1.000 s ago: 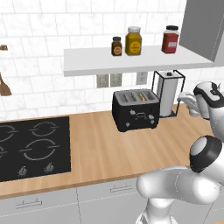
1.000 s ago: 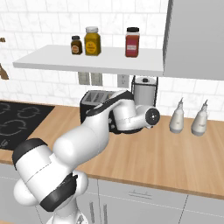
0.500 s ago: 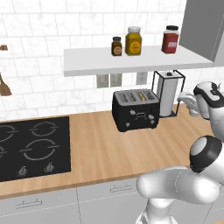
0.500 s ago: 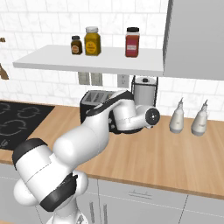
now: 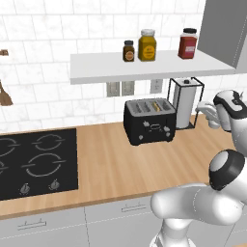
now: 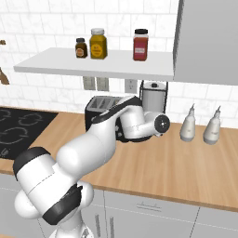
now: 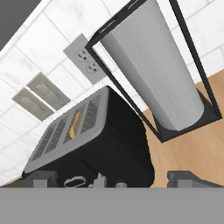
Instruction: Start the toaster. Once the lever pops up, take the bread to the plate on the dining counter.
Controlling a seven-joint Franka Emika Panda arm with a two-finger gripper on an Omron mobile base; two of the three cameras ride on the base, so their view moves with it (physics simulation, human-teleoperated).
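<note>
**Waiting by the toaster, bread toasting**

Step in hand, as I read it: waiting for the lever to pop up, the toaster already started. The lever has already been pressed by the look of things.

The toaster stands on the wood worktop against the tiled wall, to the right of the black hob and just beside the paper towel roll in its black wire stand. It is a black box with four slots on top and a small panel and knobs on the front face. From the hand view I look down over its right end at a steep roll; a strip of tan, the bread, shows in one of the inner slots, sitting low. The same tan edge shows in a slot in the left base view.

My hand is spread wide, both dark tips just rising at the bottom edge of the hand view, one at each side, with nothing between them. It hovers near the toaster's front right corner and is not touching it. In the left base view the hand sits to the right of the towel stand, above the worktop.

Next move, my judgement: hold still until the lever pops up, then take the bread out. The lever itself is too small for me to pick out among the front fittings, so I would need a closer look to tell when it pops up. The towel stand is close on the right; a wide swing could clip its wire frame.
</note>
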